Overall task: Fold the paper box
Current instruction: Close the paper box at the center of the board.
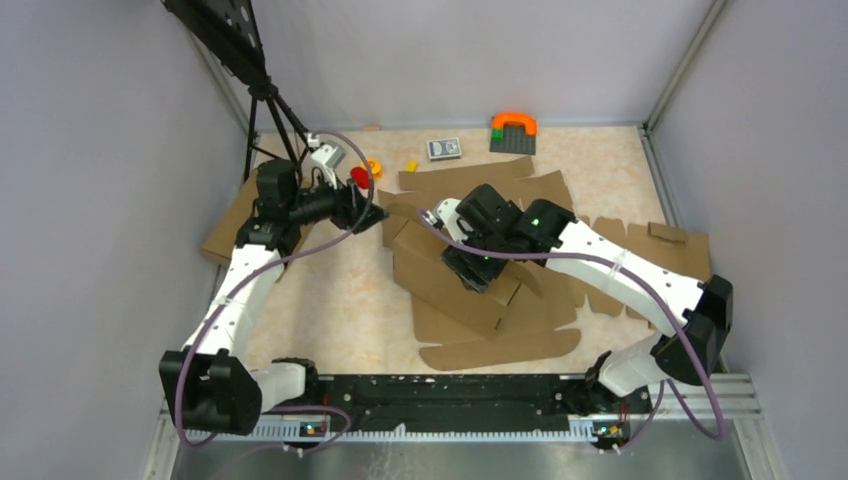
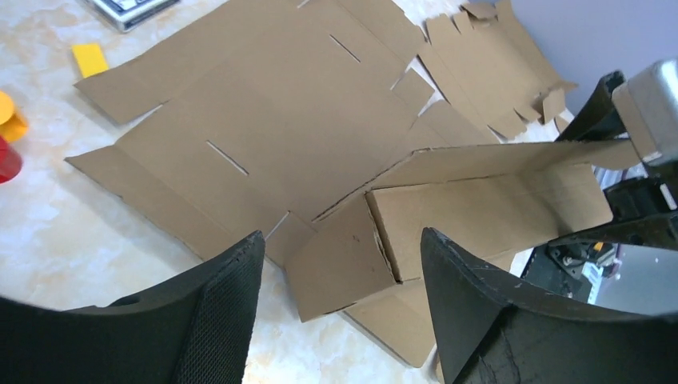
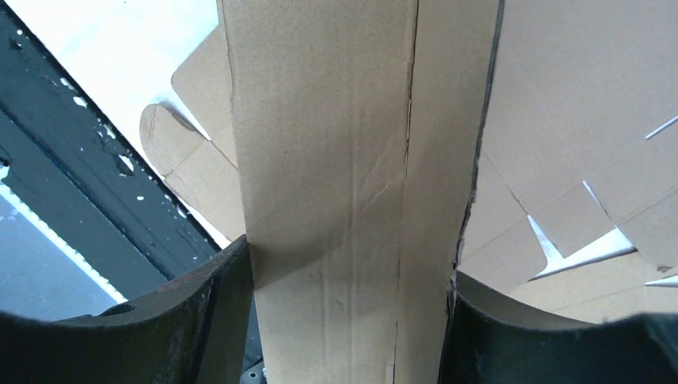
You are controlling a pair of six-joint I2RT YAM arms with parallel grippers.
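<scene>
Brown corrugated cardboard makes up the paper box (image 1: 440, 285), which lies in the middle of the table (image 1: 330, 310). It is partly formed: one long wall is doubled over and raised on the side toward the left arm, while the far panels, with their slits and tabs, lie flat. I judge it light, fairly stiff across the panels, and willing to bend only along its scored creases. The flaps are likely to spring back if let go. The bare board should give fair friction, but a hard squeeze or a pull away from a crease could crush the flutes or tear a tab. The best hold looks to be across a doubled wall or a folded edge, close to a crease, not on a thin loose tab. The right gripper (image 1: 478, 272) has just such a hold: its fingers straddle the doubled wall from above and press on both faces. The left gripper (image 2: 342, 236) is spread wide with nothing between its fingers, near the open end of that wall, where a short end flap (image 2: 336, 268) juts out. No brand, label or writing shows on the box; it is plain board. A small blue-and-white pack (image 1: 444, 148) at the far edge carries print too small to make out.
</scene>
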